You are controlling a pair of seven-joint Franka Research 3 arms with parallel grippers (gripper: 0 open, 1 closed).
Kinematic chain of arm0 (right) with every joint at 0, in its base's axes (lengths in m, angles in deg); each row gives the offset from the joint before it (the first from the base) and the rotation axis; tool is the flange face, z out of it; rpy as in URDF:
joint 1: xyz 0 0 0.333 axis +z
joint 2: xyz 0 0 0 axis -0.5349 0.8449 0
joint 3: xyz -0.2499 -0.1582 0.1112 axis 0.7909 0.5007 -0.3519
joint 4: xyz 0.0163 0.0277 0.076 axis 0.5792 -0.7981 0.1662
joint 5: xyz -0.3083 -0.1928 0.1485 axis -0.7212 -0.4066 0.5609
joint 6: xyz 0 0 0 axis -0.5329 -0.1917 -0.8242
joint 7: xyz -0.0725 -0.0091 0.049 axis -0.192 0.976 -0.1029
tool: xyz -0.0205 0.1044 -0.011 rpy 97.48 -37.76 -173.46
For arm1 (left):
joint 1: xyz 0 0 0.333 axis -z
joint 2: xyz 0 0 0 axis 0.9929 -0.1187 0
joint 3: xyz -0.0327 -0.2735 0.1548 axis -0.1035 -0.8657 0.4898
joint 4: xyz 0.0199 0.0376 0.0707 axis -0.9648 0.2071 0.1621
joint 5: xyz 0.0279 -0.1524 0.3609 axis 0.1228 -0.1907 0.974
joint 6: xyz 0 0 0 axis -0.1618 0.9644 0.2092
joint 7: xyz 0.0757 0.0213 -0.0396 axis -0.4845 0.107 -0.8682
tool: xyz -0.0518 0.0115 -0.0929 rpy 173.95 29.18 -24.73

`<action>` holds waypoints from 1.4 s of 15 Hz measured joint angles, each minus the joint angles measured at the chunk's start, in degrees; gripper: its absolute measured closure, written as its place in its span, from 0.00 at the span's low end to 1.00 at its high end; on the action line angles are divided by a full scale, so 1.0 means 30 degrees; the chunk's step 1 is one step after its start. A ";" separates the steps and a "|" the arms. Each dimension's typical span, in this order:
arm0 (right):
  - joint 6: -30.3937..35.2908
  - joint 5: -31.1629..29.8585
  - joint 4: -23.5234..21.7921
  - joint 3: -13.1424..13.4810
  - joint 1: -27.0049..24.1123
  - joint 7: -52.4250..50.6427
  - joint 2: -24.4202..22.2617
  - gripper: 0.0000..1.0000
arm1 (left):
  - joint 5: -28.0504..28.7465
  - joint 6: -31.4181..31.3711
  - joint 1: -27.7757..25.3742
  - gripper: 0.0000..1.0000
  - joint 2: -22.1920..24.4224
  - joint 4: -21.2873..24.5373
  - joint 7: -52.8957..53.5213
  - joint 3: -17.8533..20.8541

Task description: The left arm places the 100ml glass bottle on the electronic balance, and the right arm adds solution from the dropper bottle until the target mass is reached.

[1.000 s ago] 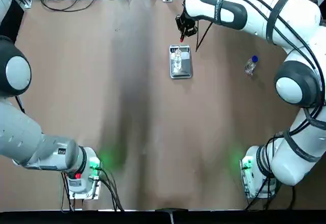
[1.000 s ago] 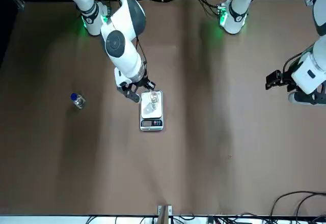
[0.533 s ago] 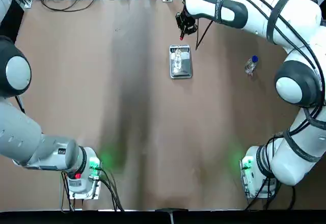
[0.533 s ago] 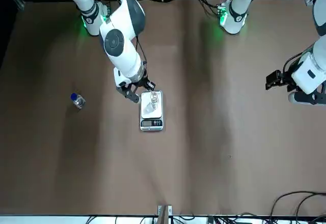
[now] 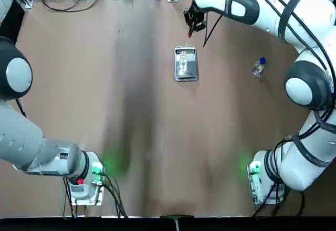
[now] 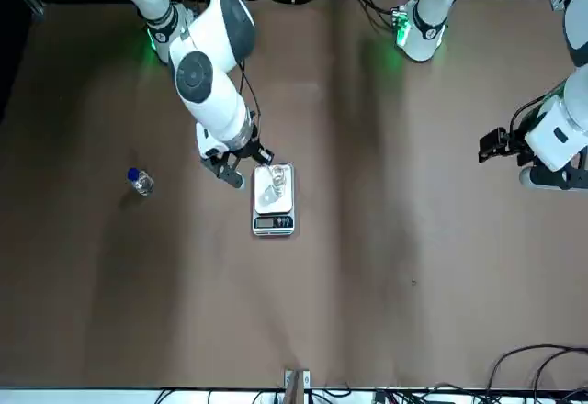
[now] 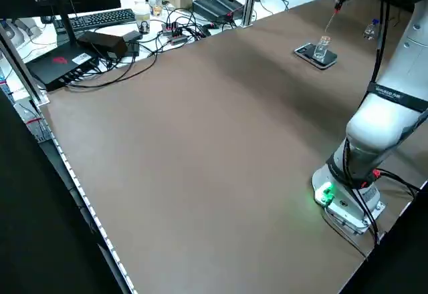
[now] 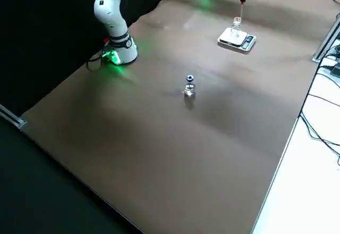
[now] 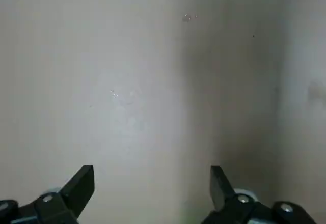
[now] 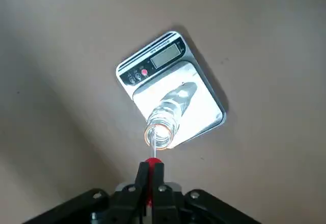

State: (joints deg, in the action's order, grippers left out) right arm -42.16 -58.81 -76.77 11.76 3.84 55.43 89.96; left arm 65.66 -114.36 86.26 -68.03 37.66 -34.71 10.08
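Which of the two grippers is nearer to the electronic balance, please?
The right gripper, above the balance's edge; the left gripper hangs far off to the balance's left.

Top view: illumination adequate; dark shadow bands run down the tabletop left and right of centre, with green glow at lower left and lower right. Front view: upper edge black, strip at lower edge bright. Right side view: left side very dark, lower right near white. Left wrist view: hazy, low contrast, soft shadow at right. Right wrist view: strong glare at centre, shadow along the upper right.
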 joint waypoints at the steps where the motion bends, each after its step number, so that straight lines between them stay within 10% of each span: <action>1: 0.0161 0.0000 0.0012 0.0003 -0.0147 -0.0005 -0.0138 0.95 | 0.0000 0.0000 0.0000 0.00 -0.0017 0.0000 0.0000 0.0000; 12: 0.1385 -0.0010 0.0020 0.0023 -0.1204 -0.0099 -0.0907 0.95 | 0.0000 -0.0054 -0.0164 0.00 -0.0061 0.0000 -0.0004 0.0009; 21: 0.4444 -0.0263 0.0024 0.0151 -0.5802 -0.5567 -0.1490 0.95 | 0.0000 -0.0074 -0.0129 0.00 0.0037 -0.0031 -0.0007 -0.0001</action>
State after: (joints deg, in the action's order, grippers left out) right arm -28.82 -59.60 -76.69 12.22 -13.57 38.73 85.49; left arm 65.66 -114.58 85.88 -67.92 37.57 -34.73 10.07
